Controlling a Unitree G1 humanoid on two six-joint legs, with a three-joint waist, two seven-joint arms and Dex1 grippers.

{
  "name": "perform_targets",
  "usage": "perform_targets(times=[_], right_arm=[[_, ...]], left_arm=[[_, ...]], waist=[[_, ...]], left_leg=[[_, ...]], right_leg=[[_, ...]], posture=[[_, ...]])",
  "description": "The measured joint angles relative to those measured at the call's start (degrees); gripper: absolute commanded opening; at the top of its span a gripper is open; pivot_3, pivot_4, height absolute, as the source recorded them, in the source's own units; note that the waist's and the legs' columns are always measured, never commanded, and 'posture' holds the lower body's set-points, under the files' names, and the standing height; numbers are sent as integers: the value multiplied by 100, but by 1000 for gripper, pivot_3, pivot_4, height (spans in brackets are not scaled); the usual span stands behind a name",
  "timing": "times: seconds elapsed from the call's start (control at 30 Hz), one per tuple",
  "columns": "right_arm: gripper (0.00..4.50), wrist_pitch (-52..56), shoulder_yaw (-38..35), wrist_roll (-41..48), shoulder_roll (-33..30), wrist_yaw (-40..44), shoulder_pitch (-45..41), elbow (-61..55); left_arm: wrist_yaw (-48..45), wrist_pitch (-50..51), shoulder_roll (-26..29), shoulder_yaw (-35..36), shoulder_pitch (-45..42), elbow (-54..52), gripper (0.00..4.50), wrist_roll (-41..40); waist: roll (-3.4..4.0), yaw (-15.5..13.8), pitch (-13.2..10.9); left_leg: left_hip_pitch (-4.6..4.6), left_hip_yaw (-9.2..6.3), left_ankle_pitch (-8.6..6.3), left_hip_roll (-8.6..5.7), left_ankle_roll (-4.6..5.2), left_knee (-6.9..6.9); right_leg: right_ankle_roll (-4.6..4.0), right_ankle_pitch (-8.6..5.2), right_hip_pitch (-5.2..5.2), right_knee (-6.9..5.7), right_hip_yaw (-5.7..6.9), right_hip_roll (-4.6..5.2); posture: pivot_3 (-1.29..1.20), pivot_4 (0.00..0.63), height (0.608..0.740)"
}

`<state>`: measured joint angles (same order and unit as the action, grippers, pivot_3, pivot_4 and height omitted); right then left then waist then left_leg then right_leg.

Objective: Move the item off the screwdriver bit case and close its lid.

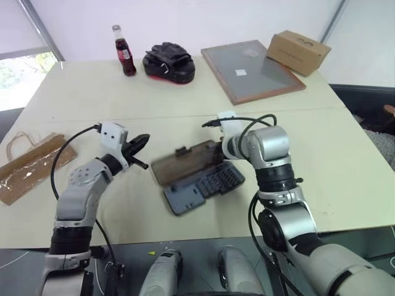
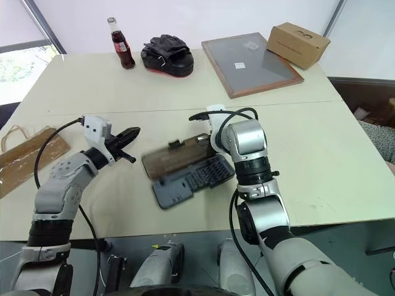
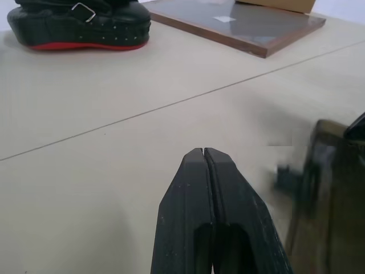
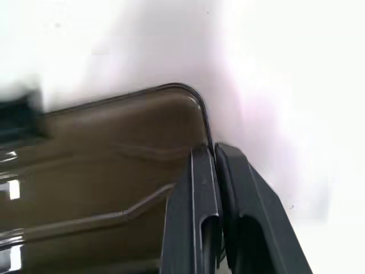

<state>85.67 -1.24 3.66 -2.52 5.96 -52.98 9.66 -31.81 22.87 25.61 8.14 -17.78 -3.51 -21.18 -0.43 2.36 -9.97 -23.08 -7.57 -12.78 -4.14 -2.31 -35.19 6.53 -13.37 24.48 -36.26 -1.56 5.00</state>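
Nearest the desk's front edge lies the case (image 1: 203, 184), tray flat and lid (image 1: 185, 160) open, right gripper (image 4: 214, 149) pinched on its edge, so swing it gently over; left gripper (image 3: 203, 153) hovers shut, the bag (image 1: 31, 165) already off at the left edge.

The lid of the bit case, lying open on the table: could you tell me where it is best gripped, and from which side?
Probably at the lid's far long edge, by the small latch tab, coming from the far side. That edge is free and opposite the hinge joining the tray, so lifting there should swing it shut.
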Motion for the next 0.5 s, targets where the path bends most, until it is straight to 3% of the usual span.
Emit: perform_targets(times=[0.5], right_arm=[[33, 646, -1024, -369, 729, -973, 5, -506]], left_arm=[[25, -2, -4, -10, 0, 0, 0, 22]], waist=[[1, 4, -1]], left_leg=[[-1, -3, 0, 0, 0, 3]], right_leg=[[0, 0, 4, 0, 0, 0]], posture=[[0, 150, 740]])
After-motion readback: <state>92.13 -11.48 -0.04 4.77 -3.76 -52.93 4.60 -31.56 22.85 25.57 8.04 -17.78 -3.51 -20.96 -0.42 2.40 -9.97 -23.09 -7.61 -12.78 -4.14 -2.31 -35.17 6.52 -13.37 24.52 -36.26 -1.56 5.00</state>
